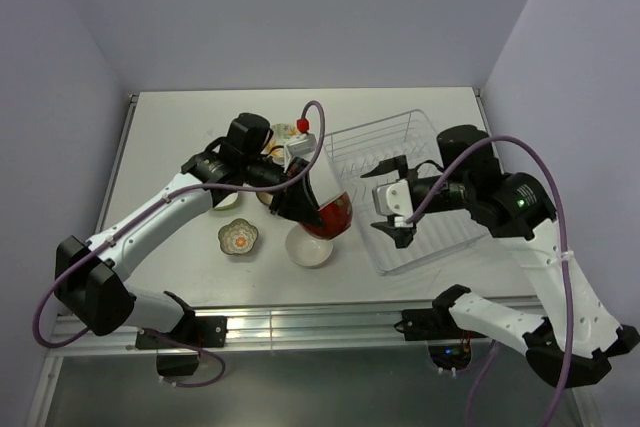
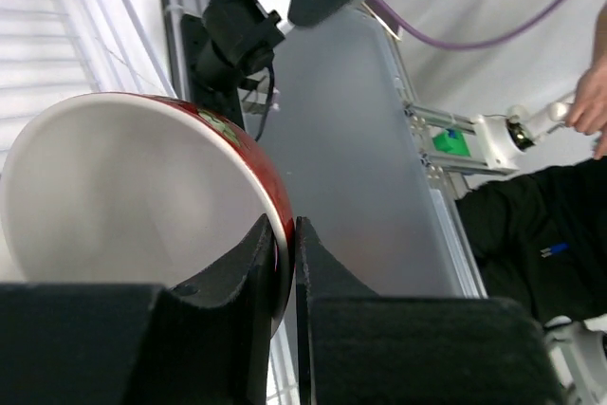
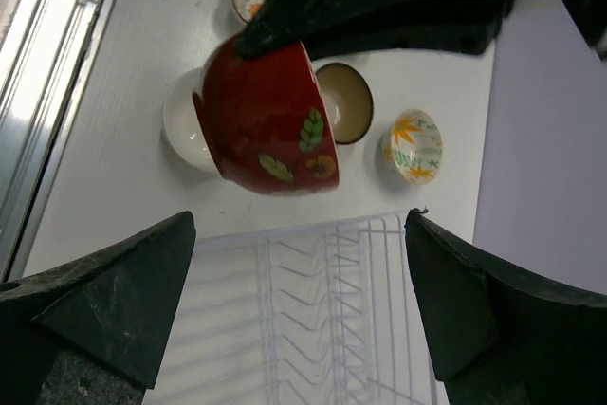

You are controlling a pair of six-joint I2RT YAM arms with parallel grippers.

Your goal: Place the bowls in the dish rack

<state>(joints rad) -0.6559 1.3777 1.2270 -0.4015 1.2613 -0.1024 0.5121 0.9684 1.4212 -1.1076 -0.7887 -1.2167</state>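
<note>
No text, label, brand or number is readable anywhere.

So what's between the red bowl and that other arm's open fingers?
Just the rim and tines of the dish rack, no other bowl. The right wrist view shows it, between the red bowl and the right fingers.

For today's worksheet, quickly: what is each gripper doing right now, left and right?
Left gripper: closed on the rim of the red bowl.
Right gripper: open, holding nothing, over the dish rack.
</note>
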